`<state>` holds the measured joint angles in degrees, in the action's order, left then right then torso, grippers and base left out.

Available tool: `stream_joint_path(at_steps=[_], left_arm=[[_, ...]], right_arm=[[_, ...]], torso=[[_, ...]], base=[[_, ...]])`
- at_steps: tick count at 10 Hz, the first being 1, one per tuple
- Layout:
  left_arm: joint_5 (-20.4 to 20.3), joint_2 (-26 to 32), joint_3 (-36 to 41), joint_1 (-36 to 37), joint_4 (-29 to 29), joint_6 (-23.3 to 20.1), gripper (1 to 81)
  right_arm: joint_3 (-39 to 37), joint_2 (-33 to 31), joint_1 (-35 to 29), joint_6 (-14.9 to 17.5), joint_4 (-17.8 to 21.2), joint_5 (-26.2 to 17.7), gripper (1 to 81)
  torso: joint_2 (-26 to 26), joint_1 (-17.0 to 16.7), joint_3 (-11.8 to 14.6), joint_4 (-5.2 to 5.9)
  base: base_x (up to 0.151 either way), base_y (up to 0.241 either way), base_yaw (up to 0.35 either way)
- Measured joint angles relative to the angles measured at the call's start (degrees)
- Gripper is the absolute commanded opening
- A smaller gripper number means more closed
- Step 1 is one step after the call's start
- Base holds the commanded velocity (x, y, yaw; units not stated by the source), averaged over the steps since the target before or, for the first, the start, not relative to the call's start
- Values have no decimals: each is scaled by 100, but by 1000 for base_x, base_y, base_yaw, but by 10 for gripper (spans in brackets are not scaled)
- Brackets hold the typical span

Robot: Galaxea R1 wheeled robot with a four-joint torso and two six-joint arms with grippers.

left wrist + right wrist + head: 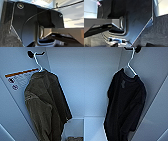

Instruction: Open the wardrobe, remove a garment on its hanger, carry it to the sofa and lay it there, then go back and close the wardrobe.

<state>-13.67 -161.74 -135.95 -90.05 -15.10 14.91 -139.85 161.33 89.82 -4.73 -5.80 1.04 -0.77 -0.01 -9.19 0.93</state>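
Open wardrobe seen from the head view, two garments hanging inside.

The black garment hangs on the right side of the white interior, on a thin white hanger whose hook catches a dark peg at the top of the right wall; its long axis runs straight down, collar up and hem low, front turned toward the middle of the cabinet. An olive-brown jacket hangs opposite on the left wall from its own white hanger, beside an orange-striped warning label. A white box sits on the wardrobe floor between the two. The right gripper is spread open, but whether the left one is spread or pressed together I cannot tell; the wrist views show dark robot plates above grey carpet.
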Motion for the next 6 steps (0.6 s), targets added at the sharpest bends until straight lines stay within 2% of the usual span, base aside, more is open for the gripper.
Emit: stream_joint_path(at_steps=[1,6], left_arm=[[-5,0,0,6,0,0,811],[-2,0,0,-16,-7,18,811]], right_arm=[[0,5,0,0,0,0,811],[-12,72,6,20,-10,-16,811]], torso=[[0,1,0,0],[0,0,0,0]], base=[[70,0,0],[0,0,0]])
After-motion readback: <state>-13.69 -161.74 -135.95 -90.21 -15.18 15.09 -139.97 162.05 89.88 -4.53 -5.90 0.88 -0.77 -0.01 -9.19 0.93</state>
